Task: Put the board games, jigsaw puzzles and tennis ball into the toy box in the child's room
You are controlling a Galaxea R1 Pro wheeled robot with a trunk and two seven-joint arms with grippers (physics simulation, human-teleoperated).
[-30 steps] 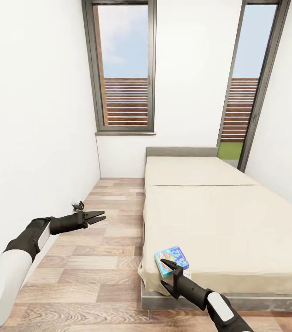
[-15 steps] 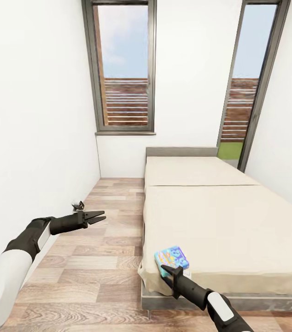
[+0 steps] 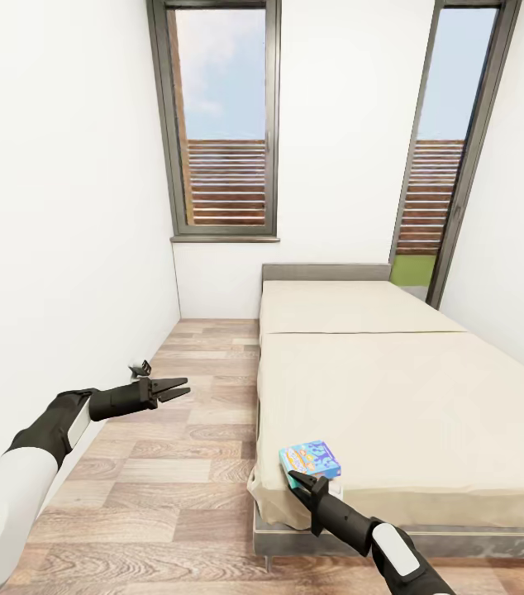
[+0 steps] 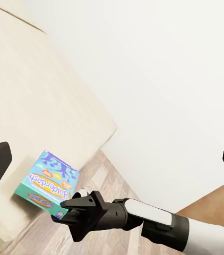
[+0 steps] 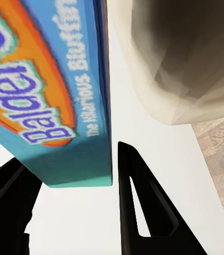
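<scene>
The right claw (image 3: 302, 483) is sitting at the near corner of the small blue board game (image 3: 310, 459), where it already was a second ago; the camera view itself is staying put. The bed (image 3: 394, 388) is filling the right half of the head view, its two beige mattress halves running back to a grey headboard under the white wall, and its near right part is being cut off by the picture's edge. Wood-plank floor (image 3: 188, 430) is lying open between the bed's left side and the left wall, giving a clear lane toward the tall window (image 3: 222, 124). The board game is held up by the right claw just above the bed's near left corner, just beside the mattress edge and slightly overhanging toward the floor. In the right wrist view the box's teal edge (image 5: 85, 106) is sitting between the two dark fingers (image 5: 144, 207), with a sliver of light between the box and that finger, so the claw is around the box and holding it up. The left claw (image 3: 178, 387) is hovering over the floor near the left wall, fingers apart and holding nothing. A small dark object (image 3: 140, 368) behind it is too small to make out.
</scene>
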